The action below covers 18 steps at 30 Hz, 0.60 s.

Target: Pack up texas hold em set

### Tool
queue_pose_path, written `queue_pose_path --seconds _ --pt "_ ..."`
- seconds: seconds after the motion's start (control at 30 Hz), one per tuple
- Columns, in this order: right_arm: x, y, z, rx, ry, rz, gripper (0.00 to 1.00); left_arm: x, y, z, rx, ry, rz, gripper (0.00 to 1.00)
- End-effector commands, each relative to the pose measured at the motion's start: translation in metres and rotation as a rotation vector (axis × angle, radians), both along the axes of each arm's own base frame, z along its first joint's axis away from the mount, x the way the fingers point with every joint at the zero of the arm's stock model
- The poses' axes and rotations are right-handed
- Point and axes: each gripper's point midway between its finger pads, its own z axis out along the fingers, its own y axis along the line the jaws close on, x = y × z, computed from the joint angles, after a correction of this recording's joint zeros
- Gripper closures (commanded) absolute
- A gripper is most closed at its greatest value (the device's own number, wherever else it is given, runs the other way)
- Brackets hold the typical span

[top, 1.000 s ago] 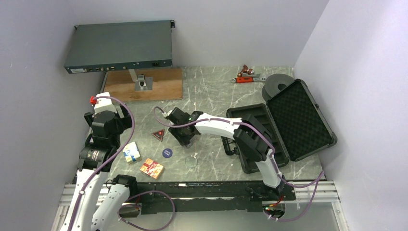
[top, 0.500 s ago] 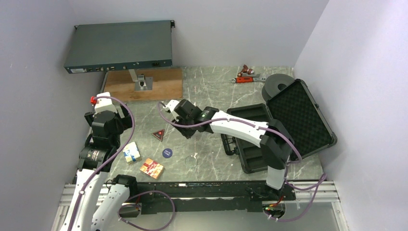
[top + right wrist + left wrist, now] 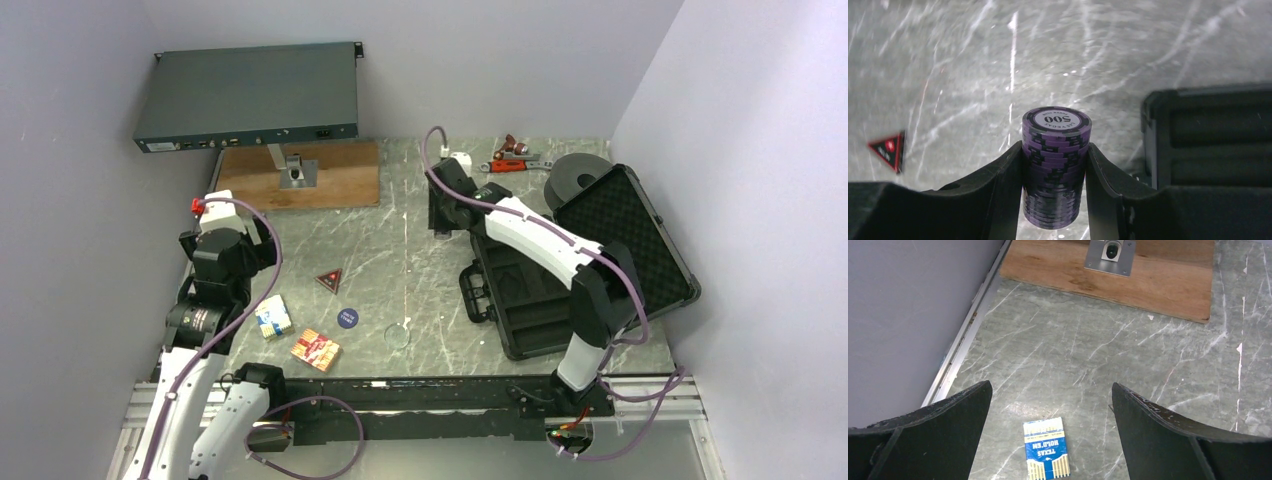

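One chip stack [image 3: 1056, 165], clamped by its sides in our right gripper [image 3: 1055, 150], left gripper [image 3: 1050, 387] spread wide, empty; we fear middle chips slipping out before the case [image 3: 1208, 135].

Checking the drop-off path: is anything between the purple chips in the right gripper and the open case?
Nothing visible. The right gripper holds the purple chip stack above bare table, beside the black case, whose visible slots look empty.
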Motion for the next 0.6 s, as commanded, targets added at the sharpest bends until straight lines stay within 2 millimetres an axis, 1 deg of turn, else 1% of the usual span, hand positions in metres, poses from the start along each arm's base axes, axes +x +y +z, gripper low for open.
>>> queue_pose_path --seconds 0.0,0.07,0.13,0.17,0.2,0.4,0.57 --pt "0.009 -0.033 0.052 0.125 -0.074 -0.417 1.00 0.005 -0.003 0.016 -0.017 -0.045 -0.010 0.04" --pt "0.012 -0.057 0.050 0.118 -0.031 -0.575 1.00 0.005 -0.003 0.015 -0.017 -0.043 -0.009 0.04" --pt "0.013 -0.077 0.045 0.124 0.015 -0.696 1.00 0.005 -0.002 0.016 -0.014 -0.043 -0.004 0.04" --pt "0.014 -0.091 0.040 0.134 0.040 -0.767 1.00 0.004 -0.001 0.016 -0.013 -0.043 0.000 0.04" --pt "0.013 -0.100 0.035 0.150 0.070 -0.823 1.00 0.004 -0.001 0.015 -0.013 -0.041 0.001 0.04" --pt "0.015 -0.142 0.004 0.281 0.218 -1.016 1.00 0.003 0.000 0.016 -0.011 -0.047 0.007 0.04" --pt "0.022 -0.174 -0.002 0.301 0.230 -1.114 1.00 0.003 0.000 0.015 -0.010 -0.045 0.006 0.04"
